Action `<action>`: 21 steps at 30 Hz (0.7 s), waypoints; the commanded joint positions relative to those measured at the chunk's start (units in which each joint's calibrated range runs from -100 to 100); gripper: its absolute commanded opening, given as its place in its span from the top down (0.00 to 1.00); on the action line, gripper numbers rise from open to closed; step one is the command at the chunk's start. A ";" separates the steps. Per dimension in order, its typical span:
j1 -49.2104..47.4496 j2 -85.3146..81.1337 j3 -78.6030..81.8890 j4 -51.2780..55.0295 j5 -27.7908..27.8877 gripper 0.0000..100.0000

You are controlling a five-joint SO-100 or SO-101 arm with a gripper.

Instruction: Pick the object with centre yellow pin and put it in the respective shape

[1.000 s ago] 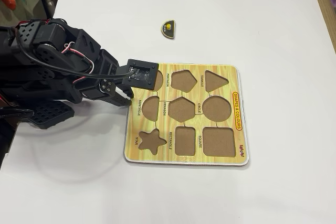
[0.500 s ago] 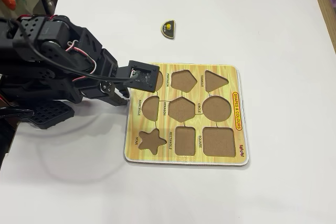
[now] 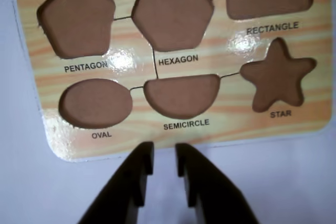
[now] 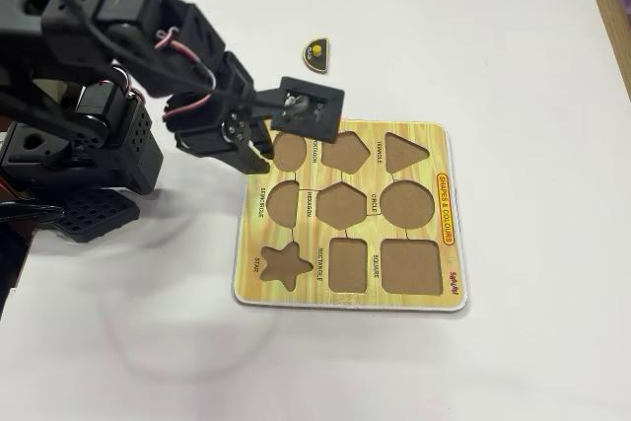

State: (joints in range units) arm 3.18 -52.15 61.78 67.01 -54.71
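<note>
Here we see the arm (image 4: 108,76) entering from the left of the fixed view, bent at the elbow and reaching toward the upper left corner of the board (image 4: 449,234). The pincer (image 3: 164,158) rises from the bottom centre of the wrist view with its two fingers parted by only a narrow gap and nothing between them; it hangs over the white table (image 3: 294,182), just below the board edge. We read the semicircle cutout (image 3: 181,95) directly above the fingertips, between the oval and star recesses, and it is empty. The black semicircular piece (image 4: 316,53) with the yellow knob lies on the table in the upper centre of the fixed view, well apart from the board.
</note>
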 commanded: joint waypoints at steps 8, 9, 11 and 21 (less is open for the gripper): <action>-10.31 12.23 -18.35 0.06 0.31 0.95; -11.58 13.49 -19.69 0.06 0.31 0.95; -14.41 16.58 -22.75 0.06 0.31 0.95; -29.84 29.64 -35.61 0.06 0.31 0.94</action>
State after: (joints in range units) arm -21.98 -24.23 31.21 67.01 -54.71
